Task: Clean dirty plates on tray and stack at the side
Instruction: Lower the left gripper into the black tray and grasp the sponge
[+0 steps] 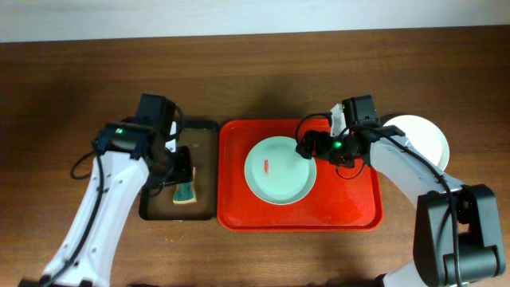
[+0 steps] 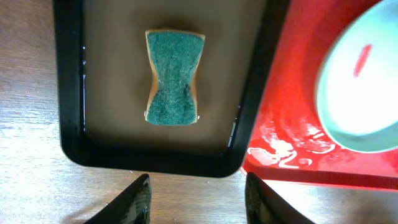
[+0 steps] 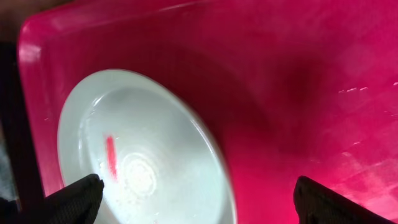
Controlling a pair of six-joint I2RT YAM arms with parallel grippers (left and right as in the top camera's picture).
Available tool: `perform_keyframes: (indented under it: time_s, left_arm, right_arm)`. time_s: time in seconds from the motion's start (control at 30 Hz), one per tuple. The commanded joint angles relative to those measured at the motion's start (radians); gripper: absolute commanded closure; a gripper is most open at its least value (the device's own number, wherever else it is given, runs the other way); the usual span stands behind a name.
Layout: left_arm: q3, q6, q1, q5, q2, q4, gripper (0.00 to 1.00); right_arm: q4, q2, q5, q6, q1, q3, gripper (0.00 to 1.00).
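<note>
A pale mint plate [image 1: 279, 179] with a red smear lies in the red tray [image 1: 299, 222]. My right gripper [image 1: 308, 147] is open at the plate's right rim. In the right wrist view its fingers [image 3: 199, 202] straddle the rim of the plate [image 3: 143, 155] over the tray [image 3: 298, 81]. A white plate [image 1: 426, 139] lies on the table right of the tray, partly hidden by my right arm. My left gripper [image 1: 179, 169] hovers open and empty over the black tray. In the left wrist view its fingers [image 2: 199, 199] are near the tray's front edge.
A green sponge [image 1: 185, 193] lies in the narrow black tray [image 1: 203, 126] left of the red tray. The left wrist view shows the sponge [image 2: 173, 78], the black tray [image 2: 69, 112], the red tray [image 2: 292, 143] and the smeared plate [image 2: 360, 93].
</note>
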State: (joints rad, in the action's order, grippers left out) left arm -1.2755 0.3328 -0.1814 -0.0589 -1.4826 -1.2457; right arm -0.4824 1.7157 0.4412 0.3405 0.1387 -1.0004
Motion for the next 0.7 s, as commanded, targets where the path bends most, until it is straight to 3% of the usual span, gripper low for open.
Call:
perform_keyframes:
  time_s: [0.0, 0.1, 0.13, 0.17, 0.2, 0.33, 0.4, 0.53, 0.67]
  left_arm:
    - [0.011, -0.005, -0.002, 0.016, -0.092, -0.005, 0.51]
    - [0.012, -0.005, -0.002, 0.038, -0.14, 0.001, 0.47]
    - [0.012, -0.005, -0.002, 0.051, -0.152, 0.013, 0.46]
    - [0.012, -0.005, -0.002, 0.068, -0.16, 0.027, 0.46]
    - [0.012, -0.005, -0.002, 0.087, -0.169, 0.042, 0.45]
    - [0.012, -0.005, -0.002, 0.09, -0.197, 0.079, 0.44]
    - [0.012, -0.005, -0.002, 0.09, -0.207, 0.096, 0.43]
    - [0.016, -0.005, -0.002, 0.094, -0.207, 0.113, 0.43]
    - [0.019, -0.005, -0.002, 0.093, -0.207, 0.113, 0.43]
  right_arm:
    - [-0.073, -0.01, 0.075, 0.008, -0.002, -0.015, 0.02]
    - [-0.161, -0.01, 0.077, 0.008, -0.002, -0.015, 0.0]
    - [-0.188, -0.01, 0.066, 0.008, -0.002, -0.015, 0.29]
    - [-0.198, -0.01, 0.034, 0.008, -0.002, -0.015, 0.69]
    - [-0.221, -0.01, 0.014, 0.008, -0.001, -0.015, 0.77]
    - [-0.211, -0.008, -0.075, 0.008, 0.027, -0.003, 0.78]
    - [-0.209, -0.008, -0.186, 0.009, 0.056, -0.002, 0.72]
    - [-0.196, -0.007, -0.193, 0.009, 0.093, 0.005, 0.71]
    - [-0.135, -0.007, -0.226, 0.018, 0.124, 0.047, 0.87]
